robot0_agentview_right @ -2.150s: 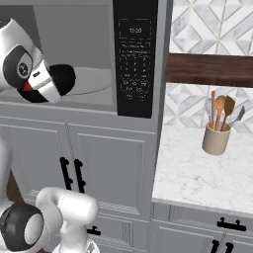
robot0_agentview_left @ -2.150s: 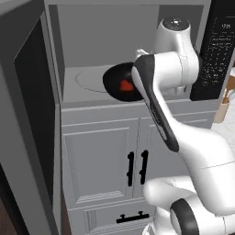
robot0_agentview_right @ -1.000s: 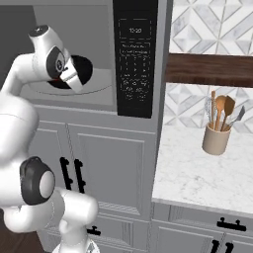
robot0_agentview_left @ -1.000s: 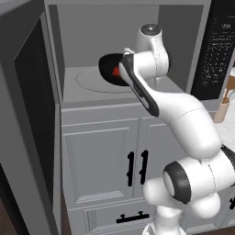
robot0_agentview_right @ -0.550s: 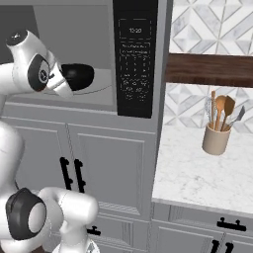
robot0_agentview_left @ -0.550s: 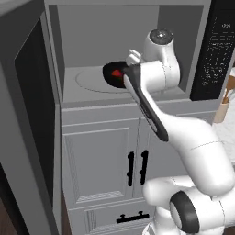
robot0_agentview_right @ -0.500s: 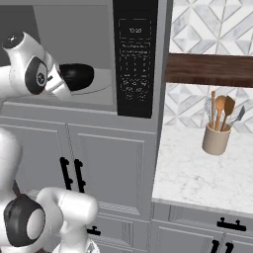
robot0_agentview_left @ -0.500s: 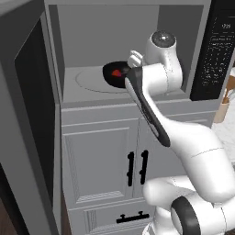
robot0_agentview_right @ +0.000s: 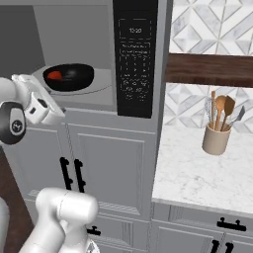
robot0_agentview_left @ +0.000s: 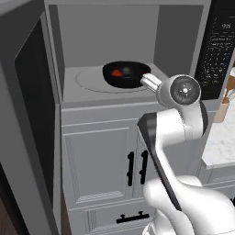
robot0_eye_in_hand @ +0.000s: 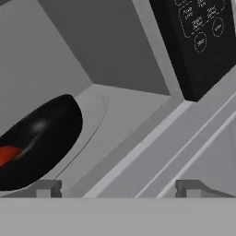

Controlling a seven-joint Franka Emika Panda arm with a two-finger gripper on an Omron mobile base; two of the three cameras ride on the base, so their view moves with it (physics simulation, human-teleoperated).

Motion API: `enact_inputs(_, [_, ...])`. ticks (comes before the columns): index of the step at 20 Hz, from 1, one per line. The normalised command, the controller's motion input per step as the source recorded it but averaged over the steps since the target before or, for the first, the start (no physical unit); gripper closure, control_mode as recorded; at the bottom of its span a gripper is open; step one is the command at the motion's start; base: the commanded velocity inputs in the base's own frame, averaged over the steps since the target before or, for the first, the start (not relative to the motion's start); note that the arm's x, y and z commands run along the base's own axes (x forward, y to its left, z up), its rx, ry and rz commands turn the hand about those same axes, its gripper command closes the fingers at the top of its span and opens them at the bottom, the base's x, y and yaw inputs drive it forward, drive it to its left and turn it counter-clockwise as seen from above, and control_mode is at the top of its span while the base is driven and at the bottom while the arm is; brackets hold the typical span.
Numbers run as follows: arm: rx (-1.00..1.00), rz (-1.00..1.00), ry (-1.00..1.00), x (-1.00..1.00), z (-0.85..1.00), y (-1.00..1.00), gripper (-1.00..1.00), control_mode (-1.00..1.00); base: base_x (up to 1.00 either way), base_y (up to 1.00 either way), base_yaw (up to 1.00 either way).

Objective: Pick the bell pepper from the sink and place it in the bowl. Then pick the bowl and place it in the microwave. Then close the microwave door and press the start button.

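Bowl (robot0_agentview_left: 126, 75) with bell pepper (robot0_agentview_left: 117, 72) sits on the microwave (robot0_agentview_right: 106, 106) turntable; the empty, wide-open hand (robot0_eye_in_hand: 118, 188) hangs outside, door (robot0_agentview_left: 30, 133) at nine o'clock, swung fully open, awaiting closing.

Left base view: from behind the arm on its left, facing forward and down into the open microwave (robot0_agentview_left: 110, 55), fairly near. Right base view: from behind on its right, same oven cavity plus the counter (robot0_agentview_right: 197, 168) beside it. Both share the bowl (robot0_agentview_left: 126, 75) on the turntable. Hand view: tilted, close to the cavity's front edge, looking inward.
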Motion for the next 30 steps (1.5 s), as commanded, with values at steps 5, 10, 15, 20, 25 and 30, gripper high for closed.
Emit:
enact_inputs(5, [-0.39, 0.00, -0.22, -0.59, -0.15, -0.17, -1.00, -1.00, 0.00, 0.00, 0.00])
enact_inputs(10, [-0.16, 0.00, 0.00, -0.05, -0.26, -0.08, -1.00, -1.00, 0.00, 0.00, 0.00])
enact_inputs(15, [-0.29, -0.03, -0.04, -0.20, -0.29, 0.11, -1.00, -1.00, 0.00, 0.00, 0.00])
enact_inputs(20, [-0.35, -0.09, -0.12, -0.03, -0.53, 0.06, -1.00, -1.00, 0.00, 0.00, 0.00])
enact_inputs(25, [-0.41, -0.08, -0.27, 0.00, -0.75, 0.00, -1.00, -1.00, 0.00, 0.00, 0.00])
enact_inputs(30, [-0.44, -0.09, -0.32, 0.00, -0.63, 0.00, -1.00, -1.00, 0.00, 0.00, 0.00])
